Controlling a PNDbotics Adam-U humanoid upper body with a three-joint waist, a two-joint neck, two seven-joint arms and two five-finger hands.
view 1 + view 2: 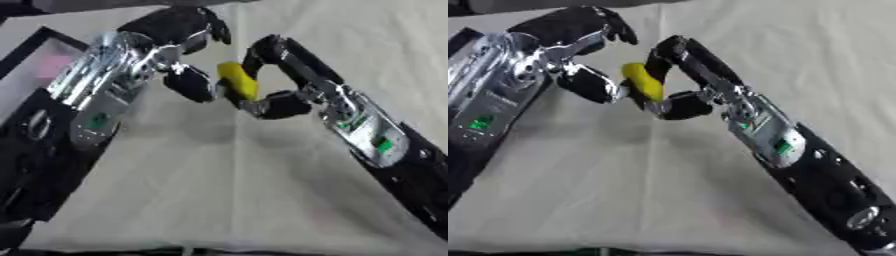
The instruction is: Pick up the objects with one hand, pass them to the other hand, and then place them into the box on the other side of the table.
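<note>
Nearest, both forearms rise from the lower corners over bare cream tabletop, with plenty of open room beneath. At upper centre the right hand is curled round a small yellow object, its long axis slanting from upper left to lower right. The left hand sits just beside it on the left, its fingers bent toward the object and its thumb about touching; whether it grips yet I cannot tell. Farther, at the upper left edge, lies the dark-rimmed box, judged the drop point.
</note>
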